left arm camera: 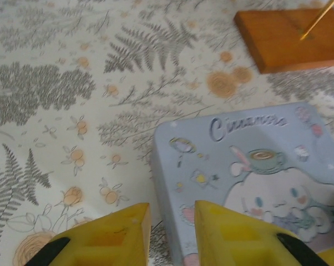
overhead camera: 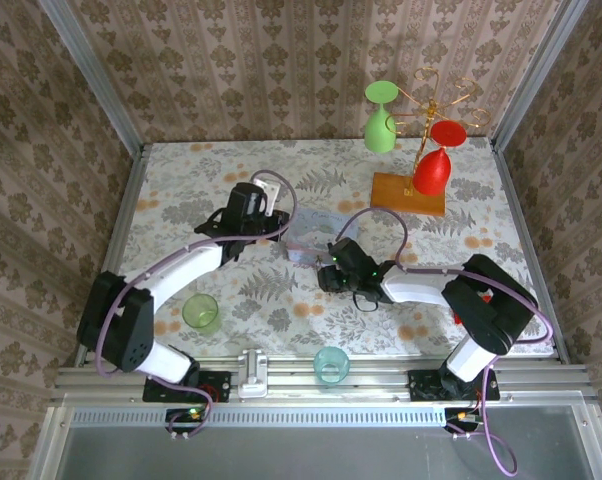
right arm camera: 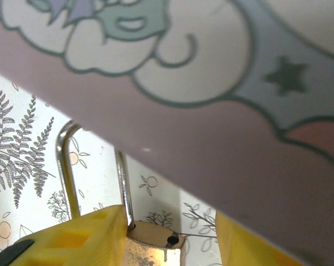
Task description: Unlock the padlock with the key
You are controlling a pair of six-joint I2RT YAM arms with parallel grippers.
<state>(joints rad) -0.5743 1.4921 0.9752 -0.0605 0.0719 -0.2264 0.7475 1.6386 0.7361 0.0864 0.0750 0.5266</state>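
In my right wrist view the padlock [right arm camera: 151, 250] is cut off by the bottom edge and half hidden between the 2 yellow fingers of my right gripper [right arm camera: 170, 224], so I cannot tell whether I am clamping it. The shackle's top is tucked behind the tin [right arm camera: 211, 111], which is a close blur. In my left wrist view the tin and the wooden base [left arm camera: 289, 39] run off the edges.

**Top external view:** high above and behind the arm bases, looking steeply down on the desk [overhead camera: 181, 180], with the tin box [overhead camera: 303, 245] near centre.
**Left wrist view:** behind the left gripper [left arm camera: 172, 221], low and left of the box, facing across its lid toward the wooden base [left arm camera: 289, 36].
**Right wrist view:** behind the right gripper [right arm camera: 170, 233], very close at the box's near-right edge.
All three views share the box.
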